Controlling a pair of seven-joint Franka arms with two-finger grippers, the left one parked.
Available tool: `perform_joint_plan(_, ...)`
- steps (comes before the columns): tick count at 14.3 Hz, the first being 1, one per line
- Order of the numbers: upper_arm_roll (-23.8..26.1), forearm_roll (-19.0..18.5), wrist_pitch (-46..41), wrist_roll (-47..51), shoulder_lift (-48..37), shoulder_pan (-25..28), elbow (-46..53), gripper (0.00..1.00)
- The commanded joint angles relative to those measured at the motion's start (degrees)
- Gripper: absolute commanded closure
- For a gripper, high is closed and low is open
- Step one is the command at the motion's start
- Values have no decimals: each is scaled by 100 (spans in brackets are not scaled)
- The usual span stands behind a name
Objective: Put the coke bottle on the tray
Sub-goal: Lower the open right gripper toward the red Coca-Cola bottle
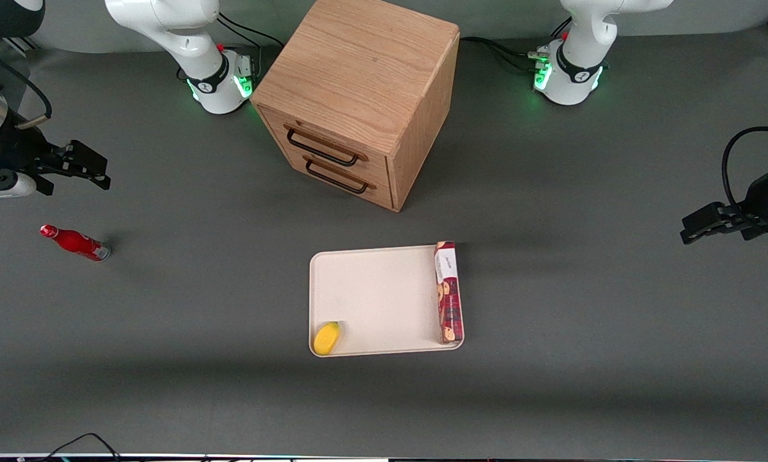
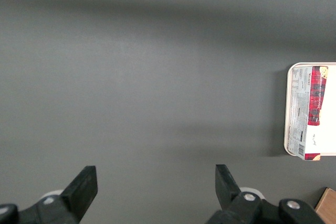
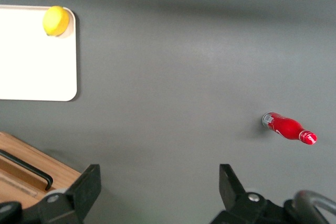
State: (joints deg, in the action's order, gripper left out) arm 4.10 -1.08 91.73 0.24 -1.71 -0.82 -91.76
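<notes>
Reaching for the bottle is your step in hand, so take stock from the biggest thing down. You have the dark grey counter [image 1: 550, 385], then the oak-coloured wooden drawer cabinet [image 1: 358, 96], which stands farther from the front camera than the flat cream-white rectangular tray [image 1: 377, 295]. On that tray a long red-patterned cookie box [image 1: 448, 292] lies along the edge toward the parked arm's end, and a small yellow lemon-like fruit [image 1: 326, 338] sits in the near corner toward the working arm's end, so the middle is bare. The slim red coke bottle [image 1: 75, 242] stands upright well apart from the tray, toward the working arm's end of the counter. Your black two-finger pincer [image 1: 95, 172] hangs above the counter, fingers spread wide and holding nothing, a little farther from the camera than the bottle. Bring it over the bottle's cap, turn the fingers to straddle it, and descend squarely, since a standing bottle will likely tip over if nudged.
</notes>
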Motion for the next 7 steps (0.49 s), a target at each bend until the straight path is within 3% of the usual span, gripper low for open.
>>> perform_joint_plan(1, -41, 82, -103, 169, 189, -41, 395, 0)
perform_joint_plan(5, -181, -75, -348, 29, 145, -93, 580, 0)
perform_joint_plan(7, -662, -190, -515, -967, 145, -102, 563, 0)
